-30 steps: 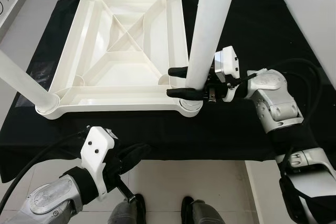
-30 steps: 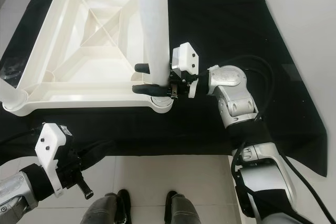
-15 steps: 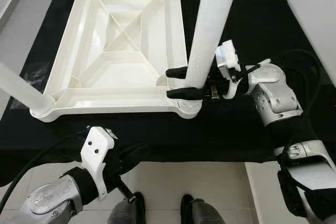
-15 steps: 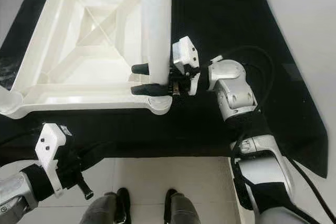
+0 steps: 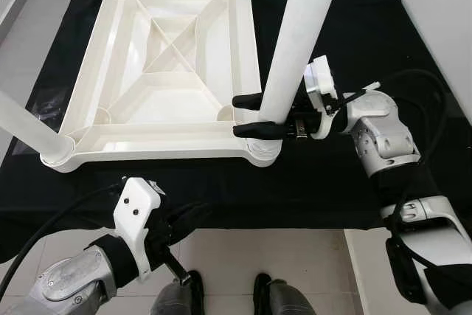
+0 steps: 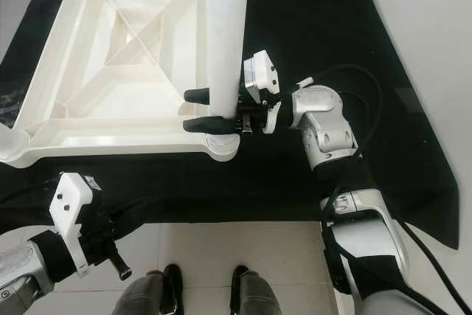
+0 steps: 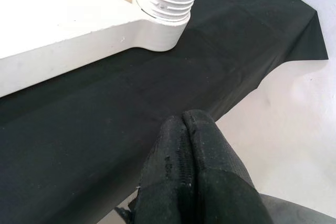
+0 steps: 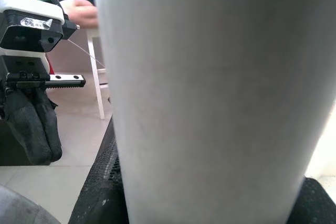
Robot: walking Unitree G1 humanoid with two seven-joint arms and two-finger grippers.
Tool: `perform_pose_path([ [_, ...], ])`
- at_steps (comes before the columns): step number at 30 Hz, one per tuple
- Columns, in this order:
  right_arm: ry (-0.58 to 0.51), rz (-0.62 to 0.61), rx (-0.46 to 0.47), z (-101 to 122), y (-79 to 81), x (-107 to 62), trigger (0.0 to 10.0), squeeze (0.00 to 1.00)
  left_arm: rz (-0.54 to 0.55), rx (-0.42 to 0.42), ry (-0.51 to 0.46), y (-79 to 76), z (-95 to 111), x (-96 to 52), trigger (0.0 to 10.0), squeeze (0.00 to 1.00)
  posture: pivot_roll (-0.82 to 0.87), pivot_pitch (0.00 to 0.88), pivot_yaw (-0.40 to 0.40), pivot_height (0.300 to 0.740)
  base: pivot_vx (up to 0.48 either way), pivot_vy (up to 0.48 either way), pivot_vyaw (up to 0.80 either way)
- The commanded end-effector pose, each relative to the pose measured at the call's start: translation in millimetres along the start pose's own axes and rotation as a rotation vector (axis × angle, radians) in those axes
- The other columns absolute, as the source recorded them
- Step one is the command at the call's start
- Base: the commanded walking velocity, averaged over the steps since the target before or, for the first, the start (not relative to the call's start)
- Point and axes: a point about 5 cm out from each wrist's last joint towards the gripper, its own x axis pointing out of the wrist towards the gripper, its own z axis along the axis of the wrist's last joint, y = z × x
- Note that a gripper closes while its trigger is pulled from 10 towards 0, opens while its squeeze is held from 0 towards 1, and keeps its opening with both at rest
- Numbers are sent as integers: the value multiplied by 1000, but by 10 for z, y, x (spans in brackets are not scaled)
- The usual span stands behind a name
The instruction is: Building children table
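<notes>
- The right gripper (image 5: 249,116) grasps the white table leg (image 5: 295,49) just above its corner socket (threaded, upturned tabletop (image 5: 169,71)).
- The left gripper (image 7: 191,177), fingers pressed together, hovers off the black cloth (image 7: 79,140).

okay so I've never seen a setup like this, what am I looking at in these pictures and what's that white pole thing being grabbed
This is a humanoid robot with two silver arms. The two wide pictures come from cameras on its head, looking down; the two close-ups come from cameras on its wrists. On a black cloth lies a white plastic children's table top, upside down, ribs showing. The right gripper has its two black fingers closed around a white table leg standing in the near right corner socket. The left gripper, fingers pressed together, waits near the cloth's front edge, holding nothing.
</notes>
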Motion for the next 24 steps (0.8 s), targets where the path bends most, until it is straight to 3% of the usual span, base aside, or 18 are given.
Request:
perform_pose_path([
  [1,30,8,103,-225,87,43,10000,0,0,-5,22,-8,-21,-31,10000,0,130,336,-8,740,0,0,0],
  [3,-52,2,143,-156,62,41,10000,0,0,-7,22,-8,-21,-32,10000,0,135,334,-5,740,0,0,0],
  [6,-71,13,152,-136,62,40,10000,0,0,-8,22,-8,-21,-33,10000,0,135,334,-5,740,0,0,0],
  [16,-20,159,125,-122,155,86,10000,0,1,-10,25,-12,-24,-47,10000,0,142,333,-5,740,0,0,0],
  [24,-34,188,128,-79,141,104,10000,0,1,-11,29,-22,-28,-60,10000,0,149,331,-5,740,0,0,0],
])
